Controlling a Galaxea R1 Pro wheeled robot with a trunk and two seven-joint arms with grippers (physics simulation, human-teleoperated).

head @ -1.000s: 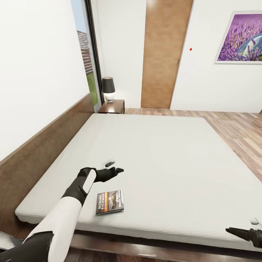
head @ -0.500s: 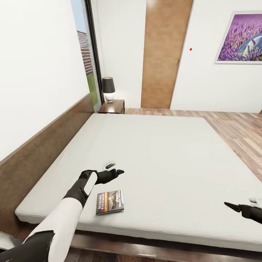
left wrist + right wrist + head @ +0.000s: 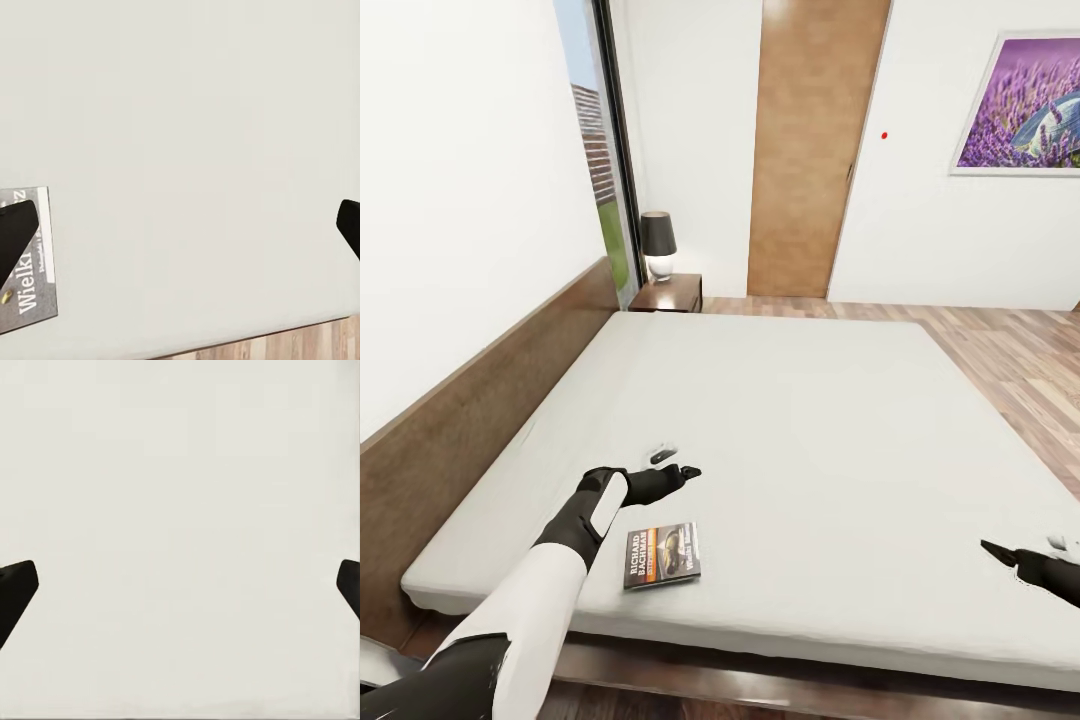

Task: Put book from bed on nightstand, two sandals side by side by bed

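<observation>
The book (image 3: 662, 555) lies flat on the bed (image 3: 810, 420) near its front edge. The left gripper (image 3: 672, 462) hovers just beyond the book — fingers spread wide, empty. A descent from here would close on mattress — the thin cover gives little to pinch.

book (image 3: 662, 555) flat on bed (image 3: 810, 420) near closest long side edge, dark cover up, nightstand (image 3: 670, 293) beyond

Right pincer (image 3: 1020, 560) cut off by frame edge.
</observation>
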